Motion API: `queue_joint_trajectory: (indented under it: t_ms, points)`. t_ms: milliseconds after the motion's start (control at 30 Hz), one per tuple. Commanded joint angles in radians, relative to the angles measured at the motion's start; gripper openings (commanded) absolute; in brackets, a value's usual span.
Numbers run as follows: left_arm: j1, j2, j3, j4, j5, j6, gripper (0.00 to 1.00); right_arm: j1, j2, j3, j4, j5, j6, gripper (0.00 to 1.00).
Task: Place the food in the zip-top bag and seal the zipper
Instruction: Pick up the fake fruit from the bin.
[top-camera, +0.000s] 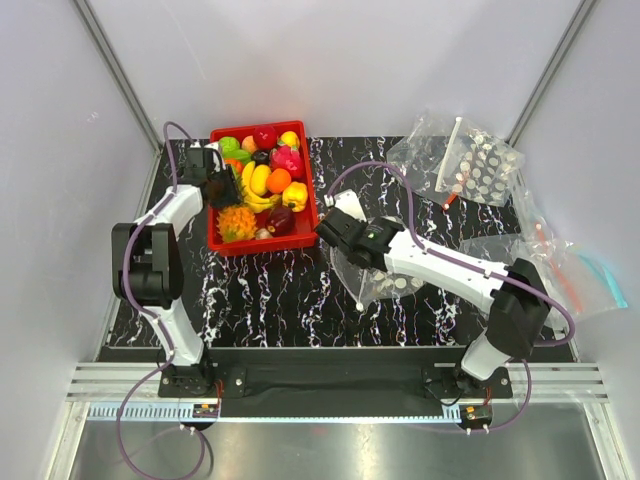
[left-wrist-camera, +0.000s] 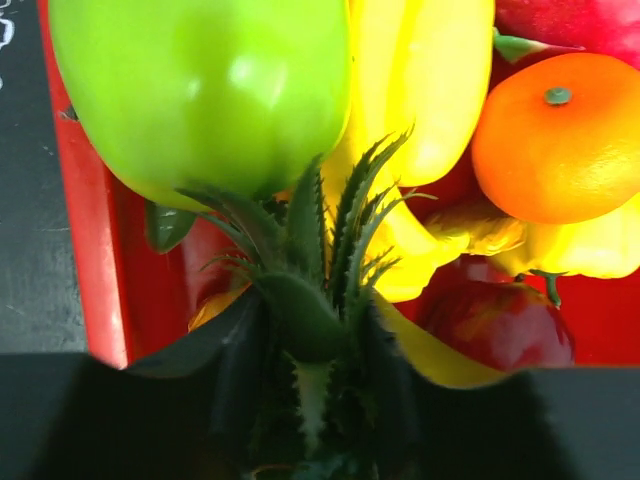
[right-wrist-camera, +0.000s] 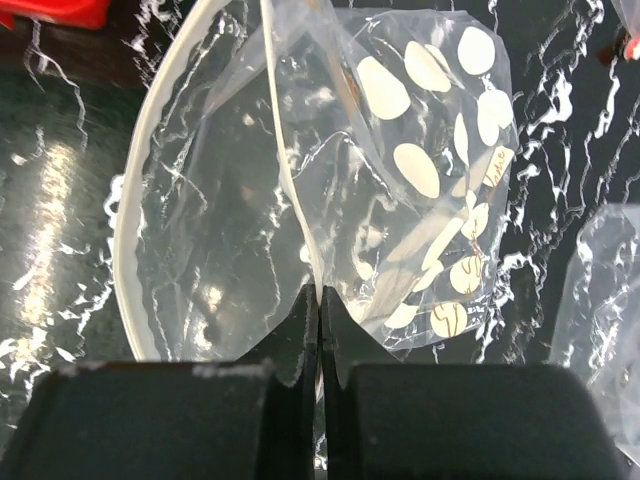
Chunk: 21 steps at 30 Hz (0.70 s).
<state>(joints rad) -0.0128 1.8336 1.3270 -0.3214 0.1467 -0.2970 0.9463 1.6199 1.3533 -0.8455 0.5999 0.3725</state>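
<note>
The zip-top bag (right-wrist-camera: 400, 170) lies on the black marbled table (top-camera: 270, 295), just right of the red bin (top-camera: 265, 249). My right gripper (right-wrist-camera: 318, 310) is clenched on its zipper (right-wrist-camera: 290, 190), and the mouth bulges open. The pineapple (left-wrist-camera: 320, 250) is in the bin with its leaves between my left gripper's (left-wrist-camera: 312, 375) fingers; I cannot tell whether they are squeezing it.

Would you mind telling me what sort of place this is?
Probably a robotics lab test cell: a left arm and right arm bolted to a marbled black table, white panels in metal framing around it, and a red bin of toy food.
</note>
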Motion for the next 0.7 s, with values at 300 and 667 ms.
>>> queue_joint_trajectory:
  t_ms: [300,667]
  points:
    - [0.011,-0.406,-0.205,0.255,0.083,-0.063,0.31,-0.003,-0.063,-0.042,0.114,-0.045,-0.035,0.00]
    - [0.008,-0.752,-0.503,0.595,0.247,-0.378,0.29,-0.003,-0.061,-0.022,0.118,-0.045,-0.034,0.00]
